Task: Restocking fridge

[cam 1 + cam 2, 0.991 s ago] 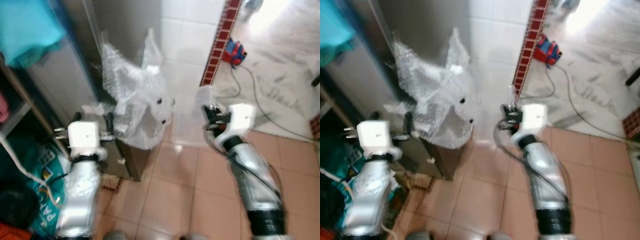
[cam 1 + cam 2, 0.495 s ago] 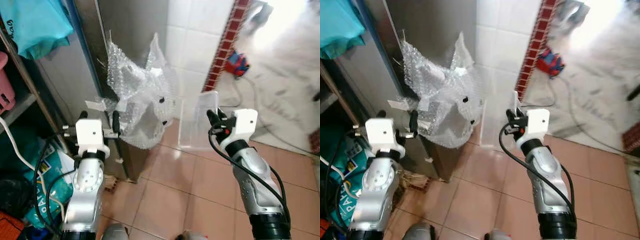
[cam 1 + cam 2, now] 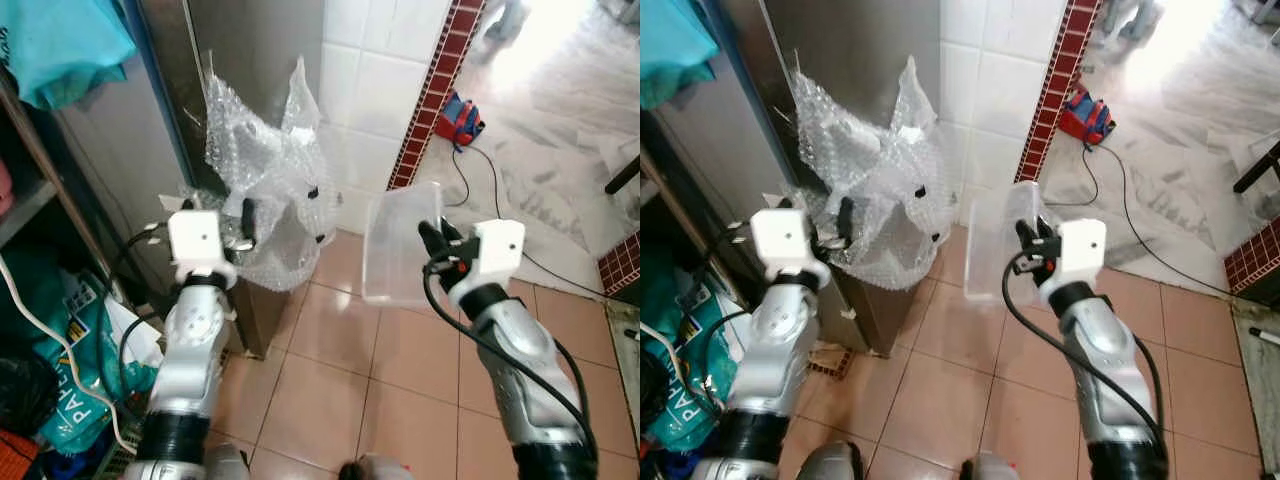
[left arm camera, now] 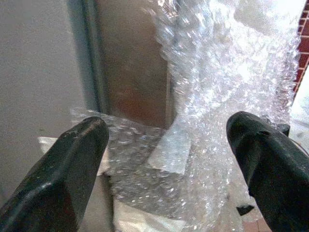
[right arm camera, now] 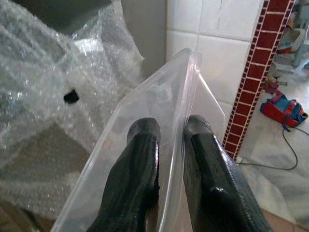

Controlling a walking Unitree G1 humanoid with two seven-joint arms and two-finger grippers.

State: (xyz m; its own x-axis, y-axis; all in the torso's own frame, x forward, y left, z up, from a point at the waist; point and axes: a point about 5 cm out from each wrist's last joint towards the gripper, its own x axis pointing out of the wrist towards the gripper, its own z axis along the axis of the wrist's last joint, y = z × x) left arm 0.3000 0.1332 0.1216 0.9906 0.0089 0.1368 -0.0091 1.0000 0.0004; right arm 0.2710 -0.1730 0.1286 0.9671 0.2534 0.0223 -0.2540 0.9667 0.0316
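From the left eye view, the robot stands on the tiled floor (image 3: 330,390) facing a tall steel fridge (image 3: 255,60), whose door looks closed. A heap of bubble wrap (image 3: 262,180) clings to the fridge's lower corner, by the white tiled wall (image 3: 375,90). The left gripper (image 3: 246,222) is raised just at the wrap, near the fridge's edge. The right gripper (image 3: 432,240) holds up a clear plastic bin (image 3: 400,245) by its rim, out in front of the wall and well apart from the fridge. A teal bag (image 3: 60,45) hangs at the shelving on the left, and a small red and blue device (image 3: 462,118) lies on the marble floor beyond.

The right eye view gives the same scene; the bin (image 3: 995,245) hangs tilted in the air, between wrap and wall.

In the left wrist view, the left gripper's fingers (image 4: 63,169) stand wide apart with nothing between them, pointed at the wrap (image 4: 227,87) and the door's edge.

In the right wrist view, the right gripper's fingers (image 5: 137,183) pinch the bin's rim (image 5: 183,96) tightly, one on each side of the plastic.

To my eye the job has hardly begun: the bin is in hand, but the door is yet to be opened and the bin yet to go in.
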